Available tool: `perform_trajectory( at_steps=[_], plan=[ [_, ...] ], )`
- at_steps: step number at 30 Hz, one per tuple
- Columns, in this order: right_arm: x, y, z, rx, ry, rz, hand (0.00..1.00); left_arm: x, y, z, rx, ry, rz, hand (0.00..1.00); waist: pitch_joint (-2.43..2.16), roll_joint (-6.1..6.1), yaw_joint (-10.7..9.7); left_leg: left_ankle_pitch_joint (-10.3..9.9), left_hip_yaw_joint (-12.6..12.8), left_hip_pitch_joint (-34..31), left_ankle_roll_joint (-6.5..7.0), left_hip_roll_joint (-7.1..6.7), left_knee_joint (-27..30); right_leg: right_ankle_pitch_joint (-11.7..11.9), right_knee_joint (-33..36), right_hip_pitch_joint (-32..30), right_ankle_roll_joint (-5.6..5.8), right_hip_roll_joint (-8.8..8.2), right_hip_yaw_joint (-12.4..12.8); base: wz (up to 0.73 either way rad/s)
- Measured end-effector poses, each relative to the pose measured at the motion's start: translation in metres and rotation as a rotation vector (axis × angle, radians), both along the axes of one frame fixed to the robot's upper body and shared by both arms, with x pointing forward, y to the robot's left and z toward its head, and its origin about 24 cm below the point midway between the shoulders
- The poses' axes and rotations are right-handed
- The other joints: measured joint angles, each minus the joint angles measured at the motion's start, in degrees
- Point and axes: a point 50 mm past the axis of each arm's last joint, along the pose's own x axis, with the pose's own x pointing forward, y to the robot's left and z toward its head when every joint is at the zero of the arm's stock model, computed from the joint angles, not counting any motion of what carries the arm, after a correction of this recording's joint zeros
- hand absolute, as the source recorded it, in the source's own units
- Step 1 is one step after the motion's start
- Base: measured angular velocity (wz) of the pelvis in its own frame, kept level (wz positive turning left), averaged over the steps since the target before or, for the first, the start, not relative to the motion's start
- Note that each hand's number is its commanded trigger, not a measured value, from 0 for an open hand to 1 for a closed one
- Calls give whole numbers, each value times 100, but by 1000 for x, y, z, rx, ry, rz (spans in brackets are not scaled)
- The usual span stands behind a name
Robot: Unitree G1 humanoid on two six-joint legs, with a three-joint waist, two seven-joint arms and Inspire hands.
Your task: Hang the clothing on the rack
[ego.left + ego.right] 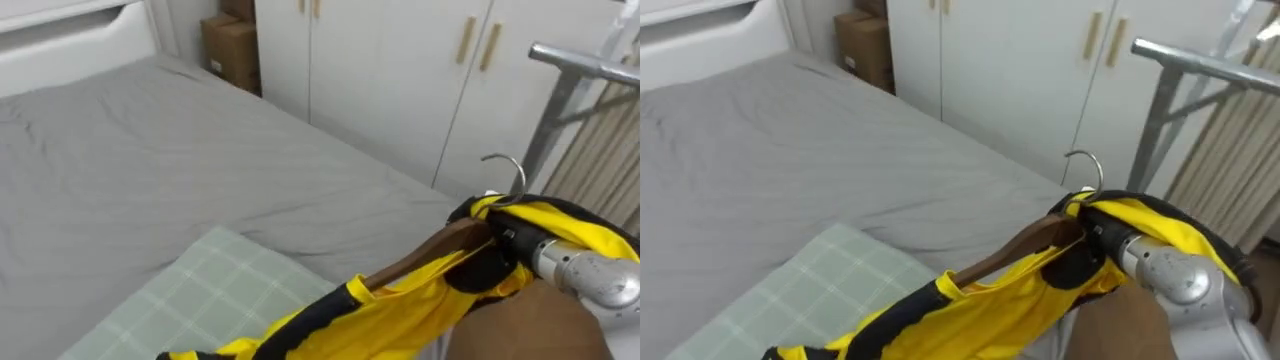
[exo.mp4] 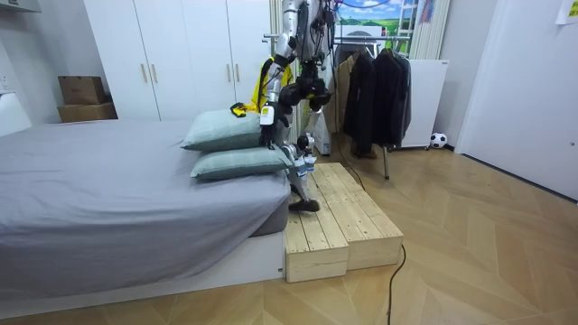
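A yellow and black garment hangs on a wooden hanger with a metal hook. My right hand comes in from the lower right and is shut on the hanger near its neck, partly wrapped in the cloth. The garment trails down to the left over a green checked pillow. In the room view I stand on a wooden platform by the bed's end, with the garment raised at chest height. My left hand hangs low beside the pillows.
The grey bed stretches left. White wardrobe doors and cardboard boxes stand behind it. A metal rack bar is at the upper right. The room view shows dark coats on that rack and two stacked pillows.
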Motion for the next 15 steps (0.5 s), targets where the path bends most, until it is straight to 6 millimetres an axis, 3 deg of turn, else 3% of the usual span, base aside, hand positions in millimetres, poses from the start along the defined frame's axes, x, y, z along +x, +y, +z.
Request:
perform_trajectory(
  at_steps=[1, 2, 3, 4, 5, 6, 7, 8, 9, 10, 12, 13, 15],
  plan=[
    [-2, -1, -8, -13, 27, -8, 100, 1, -6, -2, -12, 13, -53, 0, -49, -19, 234, 28, -282, -11, 206, -324, -811, 398, -513, 82, 466, 386, 1081, -59],
    [-4, -3, -13, -23, 42, -18, 100, 2, -12, -4, -29, 19, -78, 0, -173, 188, 443, 120, -383, -83, 327, -303, -1213, 525, -765, 171, 719, 609, 1516, -112],
    [1, -11, -3, -88, -4, -27, 100, 17, -26, -8, -70, -3, -132, 0, -83, 483, 737, 300, -565, -223, 98, -186, -1402, -193, 607, -267, 683, 269, 493, -79],
    [3, -13, 4, -138, -47, -20, 100, 22, -27, -8, -81, -6, -165, 0, -31, 297, 715, 291, -584, -406, -210, -351, -1133, -1066, 1850, -771, 967, -689, 373, -62],
    [6, -9, 6, -139, -70, -13, 100, 23, -24, -6, -70, -12, -177, 0, -12, 243, 721, 91, -513, -405, -119, -409, -1035, -1354, 2091, -951, 686, -505, 712, -47],
    [4, 4, -4, -135, -48, 8, 100, 17, -25, -7, -68, 4, -147, 0, -18, 257, 712, 174, -318, -334, -267, -306, -1024, -1265, 2087, -964, 595, -212, 999, -85],
    [3, 13, -6, -137, -32, 45, 100, 11, -25, -7, -71, 18, -115, 0, -25, 287, 657, 198, -369, -286, -232, -283, -1111, -1084, 1831, -850, 522, -43, 1126, -123],
    [0, 31, -3, -122, -30, 124, 100, 0, -20, -6, -67, 45, -52, 0, -31, 296, 318, 214, -683, -267, -188, -283, -1318, -681, 1133, -583, 467, 291, 1413, -107],
    [-2, 39, 8, -110, -61, 172, 100, -6, -15, -5, -56, 57, -7, 0, -16, 234, -58, 254, -864, -316, -126, -375, -1592, -268, 475, -328, 387, 432, 1621, -99],
    [-6, 36, 18, -124, -103, 171, 100, -10, -12, -4, -51, 65, 33, 0, 4, 176, -270, 340, -870, -378, -9, -367, -1686, 104, -30, -66, 311, 490, 1723, -70],
    [-8, 19, 25, -137, -134, 111, 100, -14, -13, -4, -57, 81, 68, 0, 0, 169, -468, 476, -931, -442, 50, -265, -1718, 327, -346, 196, 271, 650, 1952, -79],
    [-8, 10, 29, -145, -156, 65, 100, -16, -13, -4, -62, 87, 82, 0, -5, 190, -532, 691, -990, -499, 47, -236, -1675, 346, -393, 239, 292, 775, 2143, -85],
    [-7, 7, 32, -161, -185, 40, 100, -21, -14, -3, -68, 98, 117, 0, -11, 164, -615, 706, -682, -436, 132, -124, -1627, 369, -385, 179, 337, 824, 2235, -76]
  ],
)
